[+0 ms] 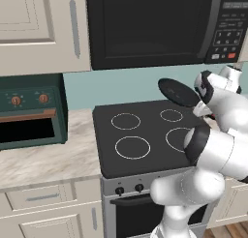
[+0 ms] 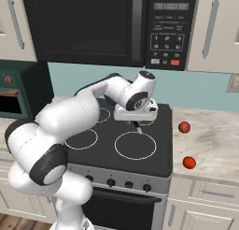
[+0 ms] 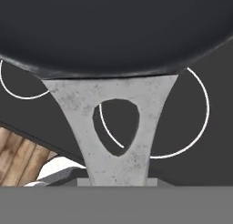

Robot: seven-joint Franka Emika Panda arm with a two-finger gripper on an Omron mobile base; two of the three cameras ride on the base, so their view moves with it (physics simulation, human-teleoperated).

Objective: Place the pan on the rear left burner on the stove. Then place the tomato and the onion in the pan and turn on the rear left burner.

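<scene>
A robot's gripper [image 2: 138, 126] pinches the silver handle of the pan [image 1: 178, 92], holding the small black skillet aloft and tilted above the right half of the stove [image 1: 145, 159]. In the hand view the forked grey handle runs straight down toward the fingers, with the dark bowl spreading across the top and white burner rings showing beneath it; the fingertips themselves are hidden under the handle, so the grip is judged from the pan hanging clear of the glass.

The pan is in the air near the back right ring, not yet over its goal. The rear left burner [image 1: 125, 121] lies bare on the black glass, well to the left of the pan in the left base view. On the pale counter to the right of the stove sit two small reddish rounds, one nearer the wall [image 2: 184, 127] and one nearer the front edge [image 2: 189, 162]; which is tomato and which onion cannot be told.

The first step, carrying the pan, is in hand. The next move calls for swinging it left across the cooktop, levelling it, and lowering it centred on that ring before letting go.
</scene>
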